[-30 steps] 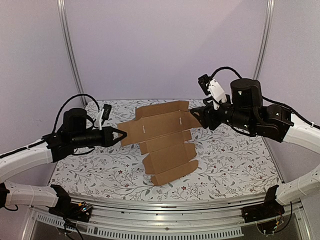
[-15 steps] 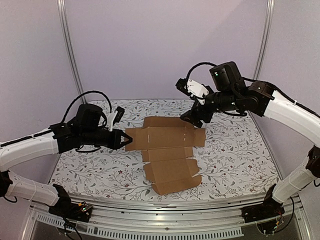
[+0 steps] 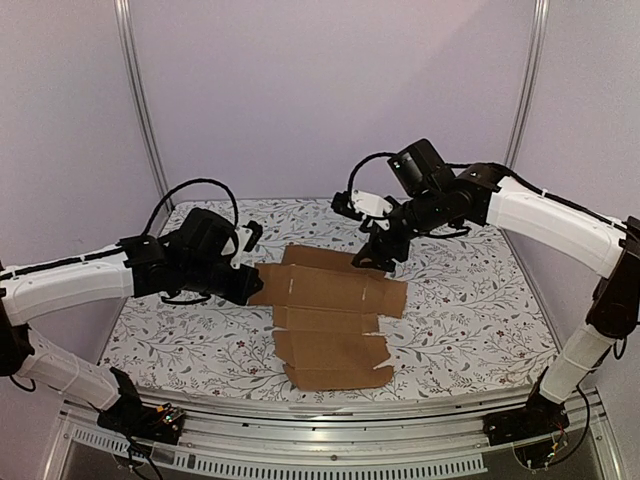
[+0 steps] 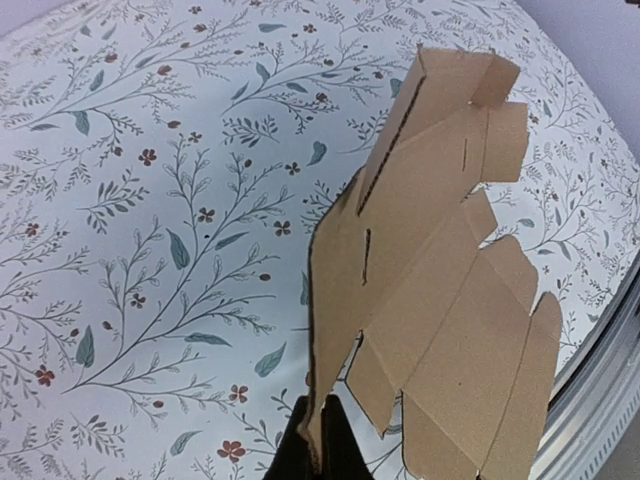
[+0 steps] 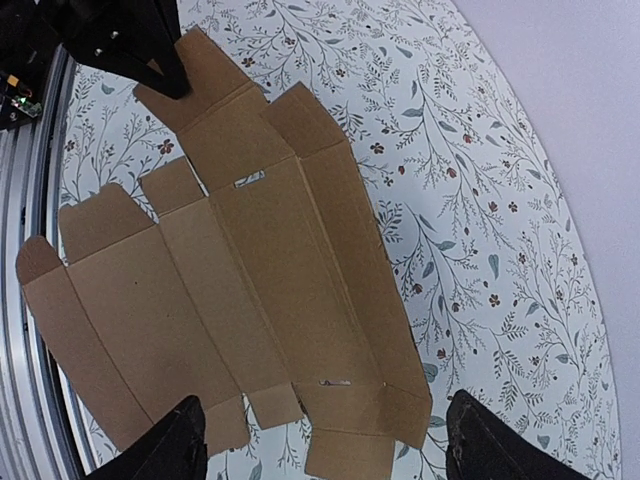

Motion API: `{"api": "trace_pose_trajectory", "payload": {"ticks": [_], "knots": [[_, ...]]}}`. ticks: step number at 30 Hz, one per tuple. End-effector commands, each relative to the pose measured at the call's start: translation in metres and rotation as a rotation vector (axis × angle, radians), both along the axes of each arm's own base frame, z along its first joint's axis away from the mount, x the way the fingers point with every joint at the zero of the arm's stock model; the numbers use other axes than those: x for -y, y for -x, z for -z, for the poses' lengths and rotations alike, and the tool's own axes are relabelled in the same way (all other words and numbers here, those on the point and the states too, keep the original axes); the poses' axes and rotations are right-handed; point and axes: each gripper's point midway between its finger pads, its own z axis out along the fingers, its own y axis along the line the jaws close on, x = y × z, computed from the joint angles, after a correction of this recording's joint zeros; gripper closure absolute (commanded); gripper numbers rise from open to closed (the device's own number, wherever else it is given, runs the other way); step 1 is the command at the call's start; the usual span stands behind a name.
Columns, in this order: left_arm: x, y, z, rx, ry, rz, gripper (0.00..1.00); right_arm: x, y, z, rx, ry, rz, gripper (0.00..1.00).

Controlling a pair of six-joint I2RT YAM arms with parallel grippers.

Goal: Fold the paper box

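Worktop (image 3: 480, 330): white surface printed all over with grey-green leafy sprigs and small red flowers. Aluminium rail (image 3: 330, 445) runs along the near edge. A small board with coloured wires (image 3: 165, 413) sits near left, just by the rail. Plain lilac walls (image 3: 330, 90) at the far side and on both sides. Left post (image 3: 140, 100) and right post (image 3: 530, 80), slim metal, stand at the far corners.
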Motion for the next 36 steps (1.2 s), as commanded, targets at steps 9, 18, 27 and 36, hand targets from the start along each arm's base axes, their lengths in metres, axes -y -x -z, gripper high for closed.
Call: {"api": "trace_pose_trajectory", "payload": {"ticks": [9,18,27,36], "knots": [[0.002,-0.003,-0.005,0.128,-0.156,-0.012,1.0,-0.009,-0.029,0.033,-0.105,0.012,-0.011,0.31],[0.001,-0.004,-0.008,0.153,-0.168,-0.019,1.0,-0.015,-0.032,0.057,-0.16,0.033,-0.023,0.36],[0.002,-0.003,-0.006,0.161,-0.174,-0.013,1.0,-0.021,-0.038,0.065,-0.186,0.024,-0.038,0.42],[0.002,-0.004,-0.007,0.168,-0.177,-0.013,1.0,-0.026,-0.034,0.073,-0.229,0.017,-0.061,0.55]]}}
